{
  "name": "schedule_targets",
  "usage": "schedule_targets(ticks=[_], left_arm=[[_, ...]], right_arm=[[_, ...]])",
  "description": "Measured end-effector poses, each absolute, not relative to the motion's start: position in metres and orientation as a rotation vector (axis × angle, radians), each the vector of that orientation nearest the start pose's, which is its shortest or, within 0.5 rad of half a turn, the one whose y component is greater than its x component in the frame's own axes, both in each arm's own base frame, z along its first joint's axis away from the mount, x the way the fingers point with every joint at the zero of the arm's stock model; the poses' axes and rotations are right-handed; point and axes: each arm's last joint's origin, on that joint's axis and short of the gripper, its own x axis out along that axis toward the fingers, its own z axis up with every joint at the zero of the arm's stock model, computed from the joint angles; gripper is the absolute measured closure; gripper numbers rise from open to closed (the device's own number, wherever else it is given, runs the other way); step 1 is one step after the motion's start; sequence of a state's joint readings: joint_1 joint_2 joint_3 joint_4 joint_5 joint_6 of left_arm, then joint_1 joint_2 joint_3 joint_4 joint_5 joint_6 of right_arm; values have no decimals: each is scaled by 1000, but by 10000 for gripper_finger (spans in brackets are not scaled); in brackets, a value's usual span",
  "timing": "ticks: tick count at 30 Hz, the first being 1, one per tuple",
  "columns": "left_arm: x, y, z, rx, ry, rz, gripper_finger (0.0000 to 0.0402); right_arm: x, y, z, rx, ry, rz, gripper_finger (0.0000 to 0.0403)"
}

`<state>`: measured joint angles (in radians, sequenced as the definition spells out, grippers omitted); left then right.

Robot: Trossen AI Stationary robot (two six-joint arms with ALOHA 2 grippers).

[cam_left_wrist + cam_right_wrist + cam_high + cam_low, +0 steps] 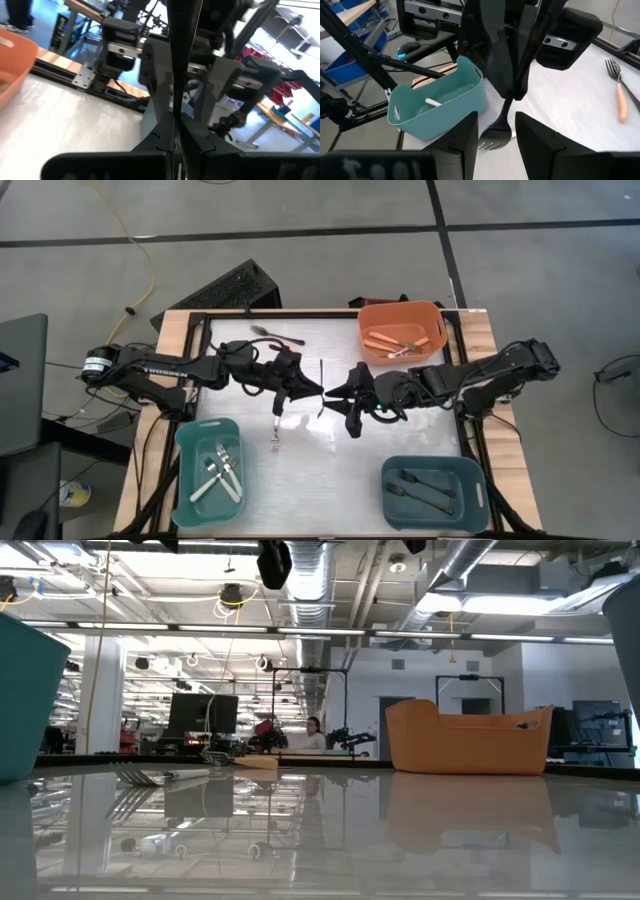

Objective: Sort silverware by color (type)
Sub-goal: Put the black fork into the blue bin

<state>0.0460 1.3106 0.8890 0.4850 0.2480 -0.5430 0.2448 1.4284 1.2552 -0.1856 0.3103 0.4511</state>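
- Between the two grippers, above the middle of the white table (420,435), a black-handled fork (321,387) is hanging upright; in the high view it is showing as a thin dark line.
- The left gripper (312,388) is pinching this fork's handle with its fingers (159,145) closed together on it, as the left wrist view is showing.
- The right gripper (338,392) is sitting just beside the fork on the other side, its fingers (465,135) standing apart with the fork's head (495,140) hanging in the gap between them.
- Behind the right gripper, toward the table's far edge, an orange bin (430,315) is holding orange-handled silverware (395,343).
- Near the left arm, at the table's front, a teal bin (190,435) is holding white-handled silverware (222,475).
- Near the right arm, at the front, a darker blue-grey bin (470,472) is holding black-handled silverware (425,488).
- Just below the left gripper, a white-handled fork (276,427) is lying loose on the table.
- Behind the left gripper, an orange-handled fork (276,334) is lying near the far edge; the right wrist view is also showing it (618,92).
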Motion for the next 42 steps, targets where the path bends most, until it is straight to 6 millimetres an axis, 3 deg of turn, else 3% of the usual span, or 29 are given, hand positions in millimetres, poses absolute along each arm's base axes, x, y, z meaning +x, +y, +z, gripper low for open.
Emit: schedule_targets(ticks=[11, 22, 35, 42], left_arm=[[296, 6, 319, -533, -6, -213, 402], [296, 6, 321, -528, -27, -219, 402], [295, 13, 329, -495, -121, -194, 402], [295, 14, 328, -491, -118, -188, 402]], right_arm=[[319, 56, 349, 313, 310, -174, 251], [323, 45, 352, 310, 296, -93, 251], [323, 43, 353, 305, 296, -85, 252], [324, 40, 353, 304, 290, -94, 288]])
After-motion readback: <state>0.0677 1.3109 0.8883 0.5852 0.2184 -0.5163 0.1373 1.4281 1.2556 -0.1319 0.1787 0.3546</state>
